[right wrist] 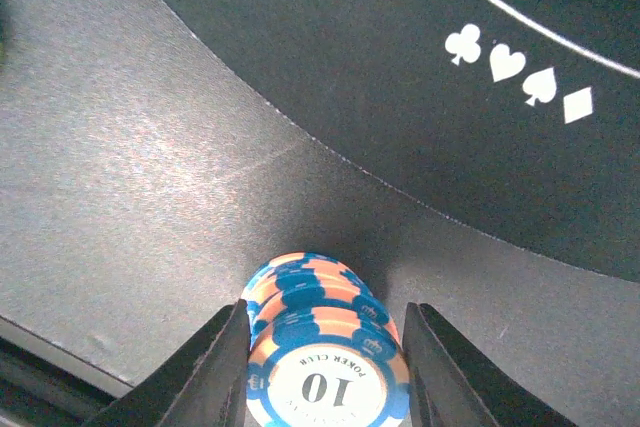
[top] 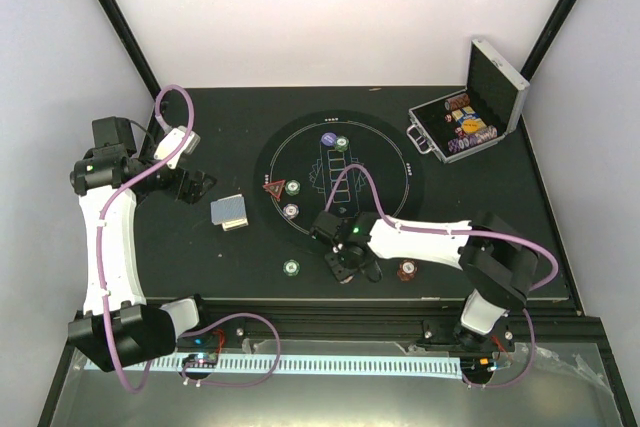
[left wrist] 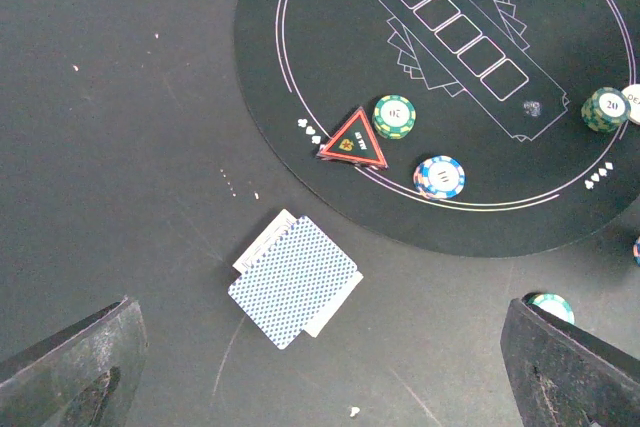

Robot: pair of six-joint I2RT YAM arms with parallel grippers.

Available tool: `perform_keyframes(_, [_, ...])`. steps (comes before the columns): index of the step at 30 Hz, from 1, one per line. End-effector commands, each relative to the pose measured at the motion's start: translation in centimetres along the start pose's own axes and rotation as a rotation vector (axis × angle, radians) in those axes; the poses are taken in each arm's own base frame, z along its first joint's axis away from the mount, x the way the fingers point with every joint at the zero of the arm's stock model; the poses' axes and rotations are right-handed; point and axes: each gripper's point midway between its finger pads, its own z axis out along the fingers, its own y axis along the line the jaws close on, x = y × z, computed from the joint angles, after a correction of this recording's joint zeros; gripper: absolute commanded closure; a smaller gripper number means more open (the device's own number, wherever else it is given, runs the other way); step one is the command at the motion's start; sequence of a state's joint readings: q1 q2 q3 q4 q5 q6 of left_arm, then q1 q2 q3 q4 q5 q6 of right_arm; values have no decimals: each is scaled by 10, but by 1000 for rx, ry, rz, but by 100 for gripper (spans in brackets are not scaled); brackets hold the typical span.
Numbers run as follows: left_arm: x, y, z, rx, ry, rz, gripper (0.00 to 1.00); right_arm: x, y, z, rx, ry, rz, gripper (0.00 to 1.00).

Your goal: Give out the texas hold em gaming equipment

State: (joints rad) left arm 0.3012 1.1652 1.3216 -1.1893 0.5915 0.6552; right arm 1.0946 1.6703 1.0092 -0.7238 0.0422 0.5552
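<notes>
Right wrist view: right pincer (right wrist: 327,317), narrow, brackets a blue-and-orange chip stack (right wrist: 322,387) on the tabletop (right wrist: 150,147) just off the mat (right wrist: 400,67), grip unclear; left pincer (left wrist: 318,347) gapes wide near the undealt card deck (left wrist: 293,282), with chips (left wrist: 440,176) already set around the mat and more waiting in the case (top: 490,97).

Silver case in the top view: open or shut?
Open. The silver case has its lid raised, with chips showing inside.

The black table (top: 190,247) carries a round mat (top: 395,147) at centre, cards (top: 230,211) left of it, a case (top: 466,127) upper right and chips (top: 291,268) lower centre.
</notes>
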Motion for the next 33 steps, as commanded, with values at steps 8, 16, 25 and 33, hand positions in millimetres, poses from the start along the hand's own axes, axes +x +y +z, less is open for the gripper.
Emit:
perform_keyframes(8, [-6,-2,-5,3,-27,24,1,-49,-3,-55,27,-108,-33,64])
perform_keyframes(16, [-8,-1,-4,9,-32,20,1,-140,-66,-59,61,-157,55,64])
perform_keyframes(25, [-9,1,4,36,-37,14,1,-242,-169,-6,112,-104,227,66])
perform_keyframes(33, [-9,5,11,51,-34,16,1,-265,-216,23,98,-112,329,66])
